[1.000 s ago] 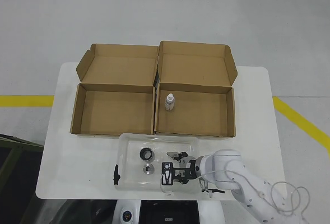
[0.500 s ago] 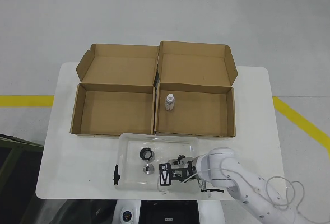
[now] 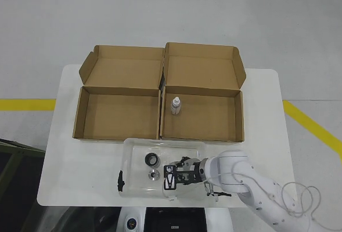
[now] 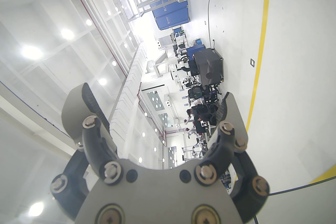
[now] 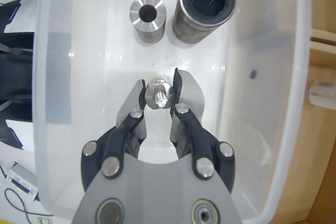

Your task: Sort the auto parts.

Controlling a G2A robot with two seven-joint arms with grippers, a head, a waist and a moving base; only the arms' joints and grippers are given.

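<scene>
The right claw (image 5: 158,91) is closed narrowly on a small stepped metal part (image 5: 157,98). Its pads pinch the round body from both sides, a hold that looks suited to lifting it straight out of the clear bin (image 5: 42,57). Whether the part is off the bin floor is hard to judge. Just beyond it a steel bushing (image 5: 147,17) and a larger dark-lined sleeve (image 5: 203,9) stand upright, close together and apart from the claw. Past the bin, on the tabletop (image 3: 258,87), the left cardboard box (image 3: 117,116) and the right cardboard box (image 3: 217,119) sit open side by side, probably as sorting targets. The right one holds a small white bottle (image 3: 175,105). The left claw (image 4: 157,93) is spread wide, holds nothing and points about level, away from the work.
</scene>
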